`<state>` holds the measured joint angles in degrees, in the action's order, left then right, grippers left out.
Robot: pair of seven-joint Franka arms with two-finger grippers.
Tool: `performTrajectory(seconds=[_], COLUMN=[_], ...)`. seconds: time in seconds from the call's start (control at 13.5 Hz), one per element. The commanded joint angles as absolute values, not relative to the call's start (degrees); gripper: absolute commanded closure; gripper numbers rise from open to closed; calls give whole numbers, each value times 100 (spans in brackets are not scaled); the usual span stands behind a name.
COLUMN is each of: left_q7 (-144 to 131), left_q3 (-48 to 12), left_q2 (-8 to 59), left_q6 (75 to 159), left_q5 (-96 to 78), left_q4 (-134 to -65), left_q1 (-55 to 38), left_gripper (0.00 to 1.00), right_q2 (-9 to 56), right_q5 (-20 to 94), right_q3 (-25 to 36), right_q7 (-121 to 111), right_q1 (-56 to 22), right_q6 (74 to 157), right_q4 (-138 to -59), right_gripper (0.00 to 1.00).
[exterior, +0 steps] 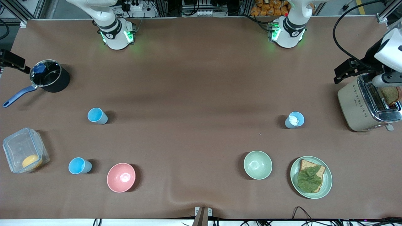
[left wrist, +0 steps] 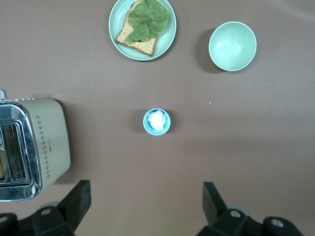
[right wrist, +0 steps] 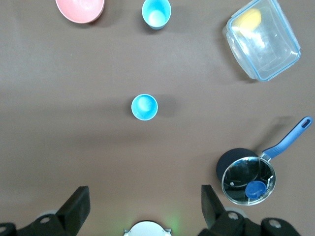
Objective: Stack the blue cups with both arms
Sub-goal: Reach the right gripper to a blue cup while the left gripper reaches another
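Three blue cups stand upright and apart on the brown table. One point(exterior: 97, 115) is toward the right arm's end, and it also shows in the right wrist view point(right wrist: 144, 106). A second point(exterior: 79, 165) is nearer the front camera, beside a pink bowl, and it also shows in the right wrist view point(right wrist: 156, 13). The paler cup with a white patch inside point(exterior: 294, 120) is toward the left arm's end, and it also shows in the left wrist view point(left wrist: 157, 121). My left gripper point(left wrist: 146, 206) is open and empty, high over the table. My right gripper point(right wrist: 145, 206) is open and empty, high over the table. Both grippers show in the front view.
A pink bowl point(exterior: 121, 177), a clear lidded box point(exterior: 25, 150) and a black saucepan point(exterior: 50, 76) are at the right arm's end. A green bowl point(exterior: 258, 164), a plate point(exterior: 326, 185) with bread and lettuce, and a toaster point(exterior: 361, 105) are at the left arm's end.
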<state>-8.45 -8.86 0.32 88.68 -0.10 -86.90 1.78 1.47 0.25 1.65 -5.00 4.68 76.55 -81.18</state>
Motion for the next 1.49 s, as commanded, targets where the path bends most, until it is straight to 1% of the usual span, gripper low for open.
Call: performTrajectory(seconds=[0.0,0.15,0.3,0.45,0.59,0.74,0.82,0.97,1.04,1.26,1.41], left_q7=[-686,-668,-528,-396,-387,-369,-360,-360,-360,-360,-360], left_q3=[-870,-791,-791,-791,-782,-791,-791,-791,-800,-809,-809], left_q2=[-53,-18,201,465,475,605,789,1193,1352,1809,2003], left_q6=[8789,8789,8815,9173,10155,11280,11659,11882,11961,12050,12155], left_q5=[-158,-158,-176,-185,-185,-167,-167,-167,-167,-167,-167], left_q4=[-8701,-8701,-8762,-9059,-9988,-10824,-11020,-11030,-11030,-11039,-11039], left_q1=[237,237,324,360,430,519,519,519,510,527,519], left_gripper=[0,0,0,0,0,0,0,0,0,0,0], right_q2=[97,149,167,167,228,430,587,1000,1272,2010,2354], right_q5=[123,88,79,88,97,132,141,132,97,70,70], right_q3=[97,97,97,79,88,79,70,79,88,88,88], right_q7=[-448,-457,-483,-510,-510,-536,-536,-536,-536,-554,-816], right_q1=[606,572,545,510,457,457,422,273,290,474,606], right_q6=[7550,7611,7620,7655,7838,8443,8768,9262,9351,9772,10132], right_q4=[-8147,-8182,-8287,-8594,-9033,-9586,-9806,-9984,-9976,-9993,-9984], right_gripper=[0,0,0,0,0,0,0,0,0,0,0])
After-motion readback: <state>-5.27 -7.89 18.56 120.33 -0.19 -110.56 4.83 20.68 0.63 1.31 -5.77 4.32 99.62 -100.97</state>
